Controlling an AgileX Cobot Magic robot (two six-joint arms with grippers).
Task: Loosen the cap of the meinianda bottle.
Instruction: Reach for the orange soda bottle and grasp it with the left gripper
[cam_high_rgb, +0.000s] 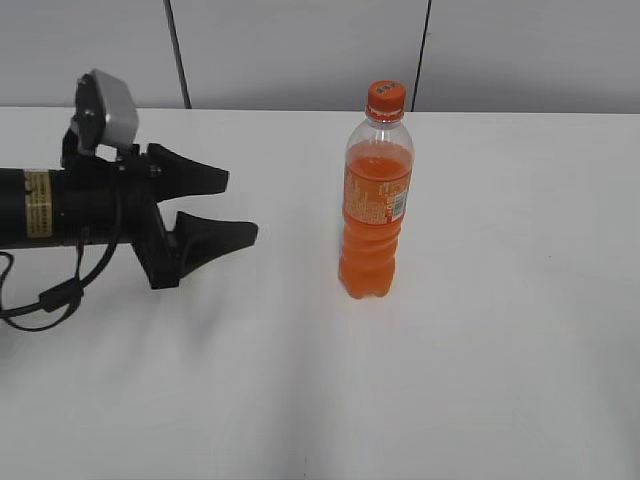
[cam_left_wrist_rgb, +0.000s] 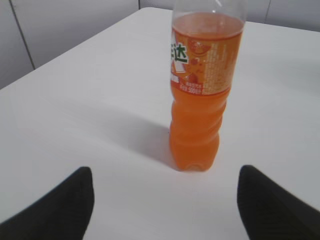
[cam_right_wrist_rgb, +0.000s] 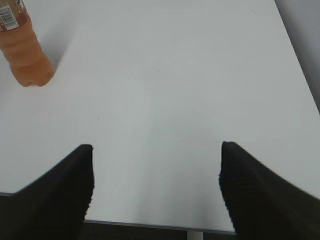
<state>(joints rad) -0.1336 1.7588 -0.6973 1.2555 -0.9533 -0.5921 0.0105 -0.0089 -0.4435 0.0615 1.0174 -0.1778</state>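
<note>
The meinianda bottle (cam_high_rgb: 375, 210) stands upright on the white table, clear plastic with orange liquid and an orange label. Its orange cap (cam_high_rgb: 386, 97) sits on top of the neck. My left gripper (cam_high_rgb: 240, 205) is open and empty, held level to the left of the bottle, a gap away, jaws pointing at it. In the left wrist view the bottle (cam_left_wrist_rgb: 202, 100) stands ahead between the open fingers (cam_left_wrist_rgb: 165, 200); the cap is cut off there. My right gripper (cam_right_wrist_rgb: 156, 170) is open and empty near the table's front edge; the bottle's lower part (cam_right_wrist_rgb: 25, 50) shows at far left.
The white table (cam_high_rgb: 500, 350) spreads around the bottle. Grey wall panels (cam_high_rgb: 300, 50) stand behind the table's far edge. The table's near edge (cam_right_wrist_rgb: 150, 226) shows under the right gripper. A black cable (cam_high_rgb: 50, 300) hangs from the left arm.
</note>
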